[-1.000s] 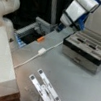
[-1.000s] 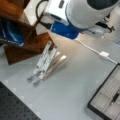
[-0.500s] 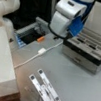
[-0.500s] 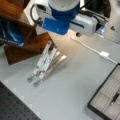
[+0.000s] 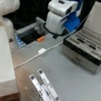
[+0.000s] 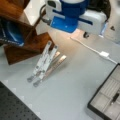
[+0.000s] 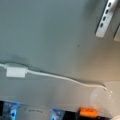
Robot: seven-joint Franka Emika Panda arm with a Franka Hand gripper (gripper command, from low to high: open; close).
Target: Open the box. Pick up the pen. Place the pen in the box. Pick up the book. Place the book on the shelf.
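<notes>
Since a second ago my gripper has turned almost in place, beside the open box (image 5: 91,51). What looks like the pen (image 6: 115,97) lies inside, lengthwise along a compartment. The end effector (image 5: 55,35) hangs over the white cable (image 5: 41,51). It is empty, but I cannot tell whether it is open or closed, nor find the book.

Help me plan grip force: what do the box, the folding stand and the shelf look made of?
Box: seemingly metal sides, silvery-grey and matte, with a pale, soft-looking lining. Stand: likely aluminium, with bright silvery bars showing a sheen. Shelf: apparently wood, dark brown and glossy, under a pale top.
</notes>
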